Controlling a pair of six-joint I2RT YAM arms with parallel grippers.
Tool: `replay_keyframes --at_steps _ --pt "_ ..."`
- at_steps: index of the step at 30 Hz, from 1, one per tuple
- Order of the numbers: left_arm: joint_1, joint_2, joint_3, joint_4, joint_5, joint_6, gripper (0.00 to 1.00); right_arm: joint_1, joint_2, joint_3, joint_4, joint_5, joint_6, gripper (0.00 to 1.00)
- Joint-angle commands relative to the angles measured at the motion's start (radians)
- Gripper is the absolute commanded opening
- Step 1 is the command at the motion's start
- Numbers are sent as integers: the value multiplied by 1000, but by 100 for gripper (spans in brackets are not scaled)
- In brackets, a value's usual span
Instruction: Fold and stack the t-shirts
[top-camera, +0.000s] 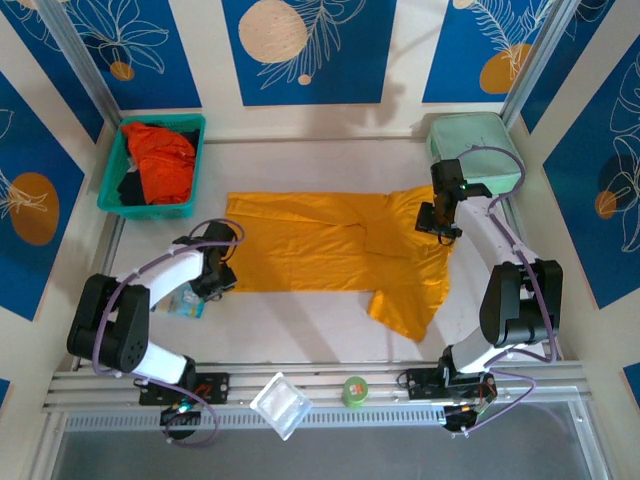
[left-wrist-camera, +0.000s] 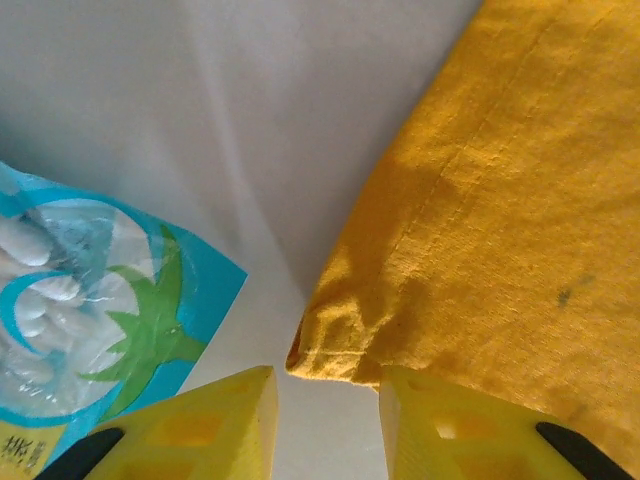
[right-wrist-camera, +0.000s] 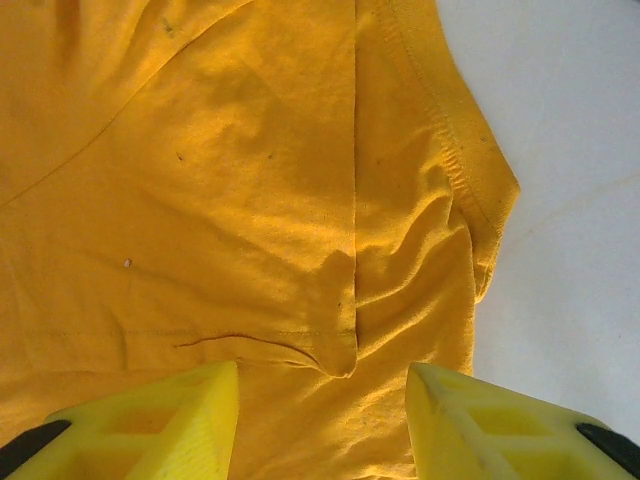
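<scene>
On table (top-camera: 300, 325), mustard t-shirt (top-camera: 320, 245) flat | my left gripper (left-wrist-camera: 327, 390) spread at its hem corner | my right gripper (right-wrist-camera: 322, 380) spread over its right end

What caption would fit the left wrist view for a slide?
Open left gripper poised at the corner of the mustard-yellow t-shirt, a blue printed packet lying apart from it on the table.

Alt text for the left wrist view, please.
The open left claw hovers at a hemmed corner of the yellow shirt, which covers the right side of the picture. The shirt lies on the pale table, and a blue-and-white packet lies at the left.
</scene>
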Motion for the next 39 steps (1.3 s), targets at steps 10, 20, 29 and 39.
replay_keyframes --at_steps 10,20,29,39 --pt "19 -28 -46 47 -30 -53 37 -3 -7 -11 0 -38 -22 48" --pt "35 -4 -59 135 -25 -41 38 0 -3 -18 -4 -43 -22 48" --pt "45 82 -42 219 -11 17 29 2 4 -18 -10 -47 -21 48" --pt "45 106 -32 255 16 72 2 2 -9 4 -44 -44 -22 47"
